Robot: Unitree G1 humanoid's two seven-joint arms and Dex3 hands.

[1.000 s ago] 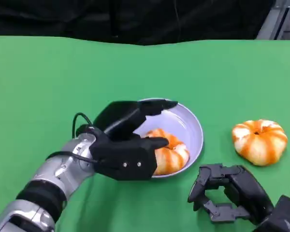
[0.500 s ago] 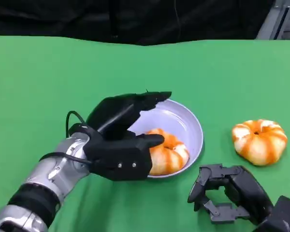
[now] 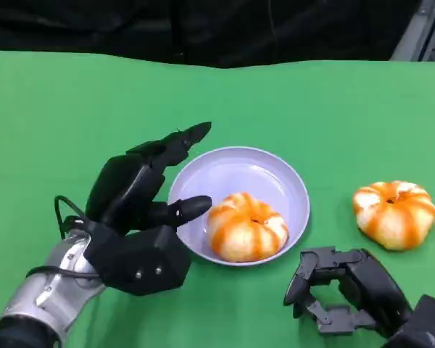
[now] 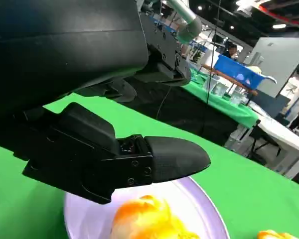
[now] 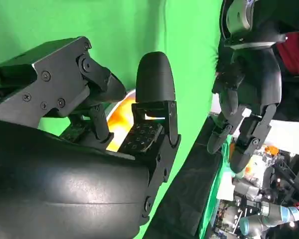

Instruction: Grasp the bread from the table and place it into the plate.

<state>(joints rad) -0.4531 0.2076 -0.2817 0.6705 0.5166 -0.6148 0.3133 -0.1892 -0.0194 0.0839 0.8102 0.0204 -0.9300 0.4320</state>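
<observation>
The left robot hand (image 3: 141, 217), fingers spread wide and holding nothing, hovers just beside the pale lilac round plate (image 3: 290, 190) containing an orange-striped round bread (image 3: 246, 226); the right robot hand (image 3: 344, 290) rests curled in, holding nothing.

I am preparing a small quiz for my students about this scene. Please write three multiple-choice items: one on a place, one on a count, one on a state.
1. Where does the second bread lie?
A. On the green table, beside the plate
B. In the plate
C. In a robot hand

2. How many breads show in the head view?
A. One
B. Two
C. Three

3. What is the left robot hand doing?
A. Gripping bread
B. Pressing on the plate
C. Holding nothing, fingers apart

Answers:
1 A, it sits on cloth.
2 B, counting the bread in the plate.
3 C, nothing lies between its fingers.
</observation>
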